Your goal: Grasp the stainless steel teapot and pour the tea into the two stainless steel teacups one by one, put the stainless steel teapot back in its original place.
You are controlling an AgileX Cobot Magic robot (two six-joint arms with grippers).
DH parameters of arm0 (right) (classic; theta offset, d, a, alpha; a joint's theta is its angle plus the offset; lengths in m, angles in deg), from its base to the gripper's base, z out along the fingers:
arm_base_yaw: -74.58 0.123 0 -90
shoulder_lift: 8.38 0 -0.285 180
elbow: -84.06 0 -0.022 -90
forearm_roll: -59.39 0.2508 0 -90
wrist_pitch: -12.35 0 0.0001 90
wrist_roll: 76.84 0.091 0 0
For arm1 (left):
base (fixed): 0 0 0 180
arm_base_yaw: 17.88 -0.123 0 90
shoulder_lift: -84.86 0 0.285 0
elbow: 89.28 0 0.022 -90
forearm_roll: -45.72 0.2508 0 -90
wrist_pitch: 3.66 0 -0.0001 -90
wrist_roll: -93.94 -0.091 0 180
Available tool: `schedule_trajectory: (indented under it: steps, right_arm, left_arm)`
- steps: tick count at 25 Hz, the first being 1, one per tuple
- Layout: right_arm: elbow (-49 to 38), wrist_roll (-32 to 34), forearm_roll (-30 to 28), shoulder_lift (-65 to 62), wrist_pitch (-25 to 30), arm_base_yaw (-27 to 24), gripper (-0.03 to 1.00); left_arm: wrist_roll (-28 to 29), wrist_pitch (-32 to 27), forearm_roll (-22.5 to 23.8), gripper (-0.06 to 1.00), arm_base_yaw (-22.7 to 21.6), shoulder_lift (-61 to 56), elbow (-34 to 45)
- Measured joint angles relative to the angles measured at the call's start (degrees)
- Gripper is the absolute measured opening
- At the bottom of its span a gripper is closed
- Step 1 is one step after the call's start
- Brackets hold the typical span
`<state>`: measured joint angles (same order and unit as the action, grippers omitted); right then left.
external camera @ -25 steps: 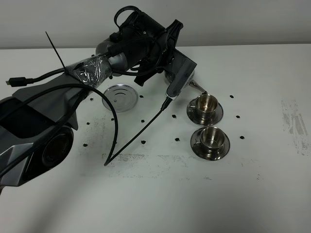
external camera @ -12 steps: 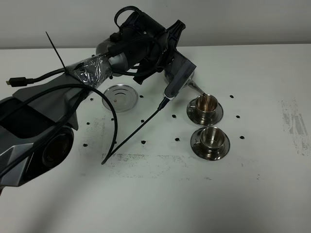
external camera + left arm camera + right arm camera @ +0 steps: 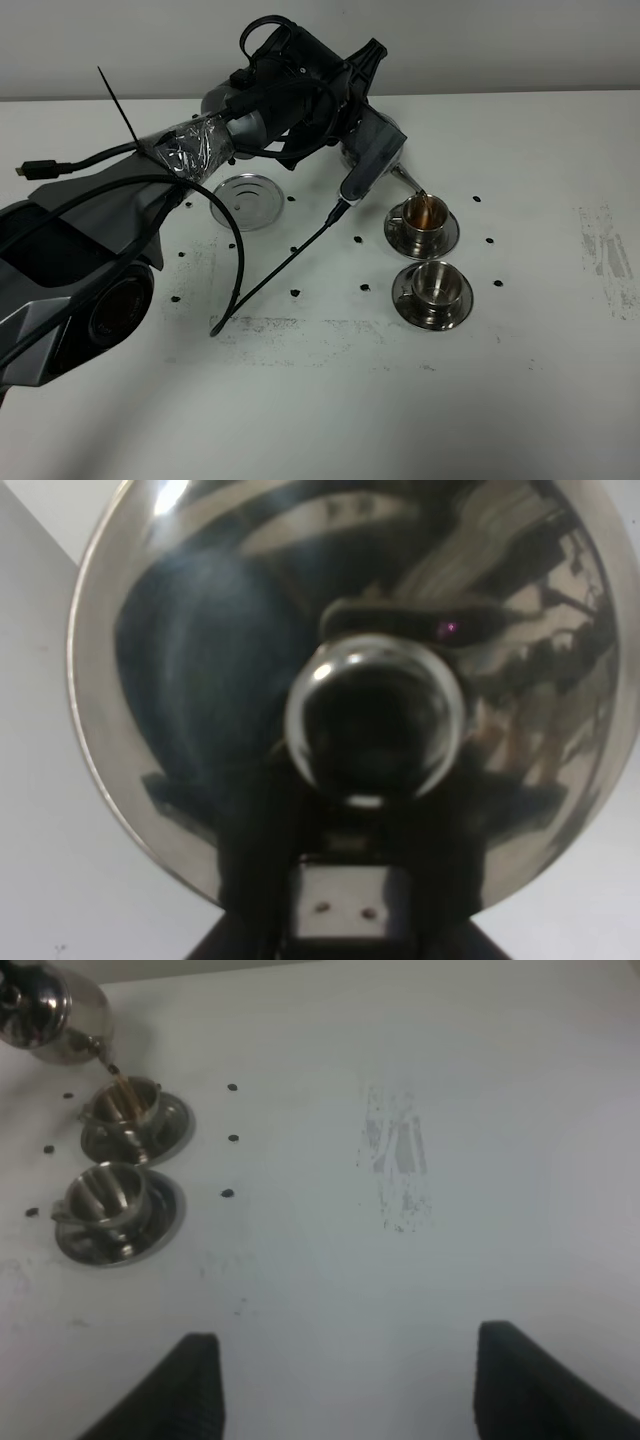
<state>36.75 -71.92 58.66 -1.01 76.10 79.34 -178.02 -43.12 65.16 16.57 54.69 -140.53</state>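
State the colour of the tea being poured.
Reddish-brown tea; best seen in the exterior high view.

The desk is white and flat. A round steel disc with rings lies flat on it. From this disc, at about 3 o'clock, lies the far saucer, and the near saucer is just beside that one, at its 6 o'clock. Small black dots are spread on the surface around these three pieces. Grey scratch marks stay well apart at 3 o'clock of the saucers. A dark dusty band is at 5 o'clock of the disc.
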Motion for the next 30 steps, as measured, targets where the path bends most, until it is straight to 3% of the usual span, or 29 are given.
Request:
schedule_trajectory:
  steps: [30]
  right_arm:
    - [0.0, 0.0, 0.0, 0.0, 0.0, 0.0, 0.52]
  left_arm:
    - [-0.1, 1.0, 1.7, 0.19, 0.5, 0.0, 0.0]
